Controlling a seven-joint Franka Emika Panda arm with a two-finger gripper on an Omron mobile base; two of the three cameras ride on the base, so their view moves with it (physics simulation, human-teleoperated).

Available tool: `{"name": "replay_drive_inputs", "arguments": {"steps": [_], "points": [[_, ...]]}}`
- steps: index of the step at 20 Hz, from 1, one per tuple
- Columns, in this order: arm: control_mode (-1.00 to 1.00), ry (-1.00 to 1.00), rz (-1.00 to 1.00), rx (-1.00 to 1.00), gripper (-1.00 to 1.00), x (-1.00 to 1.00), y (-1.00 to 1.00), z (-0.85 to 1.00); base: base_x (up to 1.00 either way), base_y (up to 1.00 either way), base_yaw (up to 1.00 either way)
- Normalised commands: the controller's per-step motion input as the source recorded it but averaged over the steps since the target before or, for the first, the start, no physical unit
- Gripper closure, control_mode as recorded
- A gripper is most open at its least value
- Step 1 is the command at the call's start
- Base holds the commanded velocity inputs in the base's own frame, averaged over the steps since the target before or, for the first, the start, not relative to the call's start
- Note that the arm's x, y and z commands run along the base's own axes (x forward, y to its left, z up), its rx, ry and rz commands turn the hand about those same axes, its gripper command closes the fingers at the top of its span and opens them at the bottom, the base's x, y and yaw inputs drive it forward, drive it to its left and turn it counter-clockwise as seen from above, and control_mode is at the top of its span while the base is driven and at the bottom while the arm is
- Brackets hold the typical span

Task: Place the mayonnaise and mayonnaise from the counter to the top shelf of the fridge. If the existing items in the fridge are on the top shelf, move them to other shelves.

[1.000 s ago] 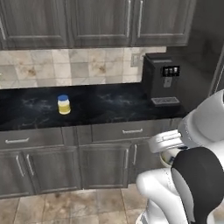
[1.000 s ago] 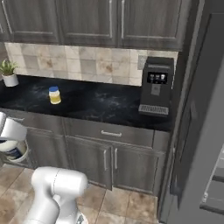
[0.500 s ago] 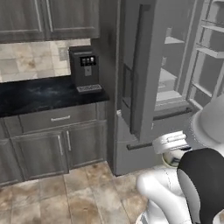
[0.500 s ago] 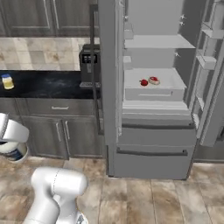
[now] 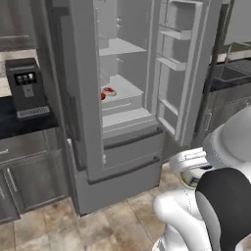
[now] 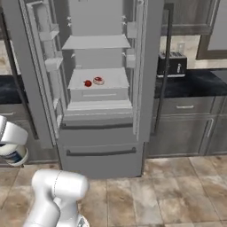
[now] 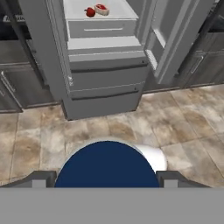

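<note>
Mayonnaise: I see a jar with a dark navy lid (image 7: 108,165) sitting between the gripper (image 7: 106,178) fingertips in the hand view, white body showing past the lid on the right.
Gripper state: jaws stand wide, one dark fingertip (image 7: 40,178) on each side of the navy lid; I read it as gripped on the jar, held low over the tiled floor (image 7: 188,113).
Gripper in base views: white hand with the jar end (image 6: 13,155) at the far left edge in the right base view; in the left base view the hand (image 5: 188,162) sits low right, jar partly hidden behind the arm.
Fridge: grey fridge (image 6: 102,150) with both upper doors swung open, lower drawer fronts shut.
Top shelf: highest pale grey shelf (image 6: 95,43) looks bare from here.
Existing items: raw steak (image 6: 98,80) and small red vegetable (image 6: 88,83) side by side on the next shelf down (image 6: 115,77), steak to the right of the vegetable in the right base view; also seen in the hand view, steak (image 7: 101,8), vegetable (image 7: 90,12).
Desk: black desk (image 6: 195,82) right of the fridge carries a toaster (image 6: 172,63); in the left base view a coffee machine (image 5: 27,88) stands on the black desk left of the fridge.
</note>
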Motion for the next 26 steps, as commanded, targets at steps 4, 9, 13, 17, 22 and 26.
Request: {"name": "replay_drive_inputs", "arguments": {"steps": [4,9,13,17,22,26], "points": [[1.0,0.0,0.0,0.0,1.0,0.0,0.0,0.0,1.0,-0.59,0.0],[1.0,0.0,0.0,0.0,1.0,0.0,0.0,0.0,0.96,-0.42,0.06],[1.0,0.0,0.0,0.0,1.0,0.0,0.0,0.0,0.53,-0.01,0.32],[1.0,0.0,0.0,0.0,1.0,0.0,0.0,0.0,0.47,0.0,0.43],[1.0,0.0,0.0,0.0,1.0,0.0,0.0,0.0,0.77,-0.2,0.33],[1.0,0.0,0.0,0.0,1.0,0.0,0.0,0.0,0.83,-0.3,0.17]]}}
